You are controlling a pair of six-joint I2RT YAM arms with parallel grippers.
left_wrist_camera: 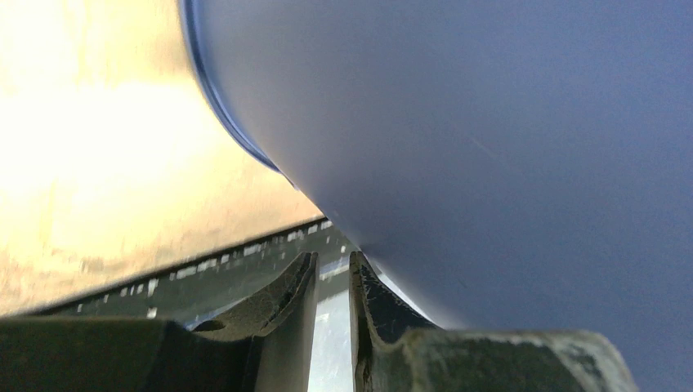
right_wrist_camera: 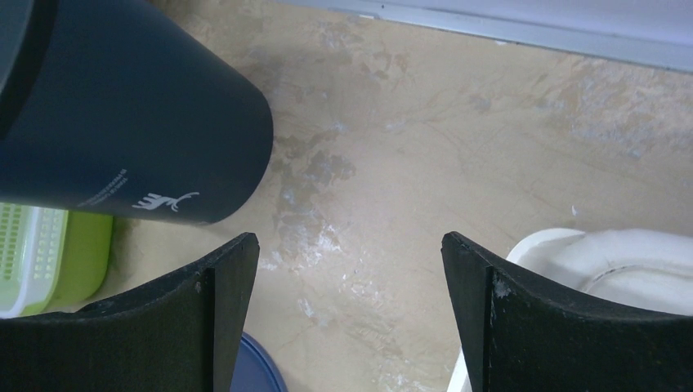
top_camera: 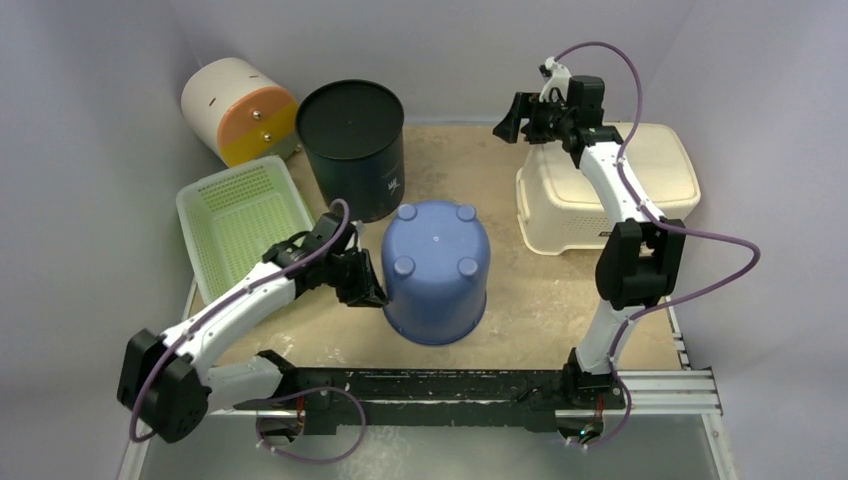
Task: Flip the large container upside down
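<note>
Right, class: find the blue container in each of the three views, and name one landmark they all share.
Top external: the blue container stands at the table's centre.
Left wrist: its wall fills the upper right.
Right wrist: only a sliver shows at the bottom edge, left of centre.
Shared landmark: the tan table top, seen in all three.

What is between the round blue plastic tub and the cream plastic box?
Only bare tan tabletop lies between the round blue plastic tub and the cream plastic box; the top external view shows that gap.
</note>
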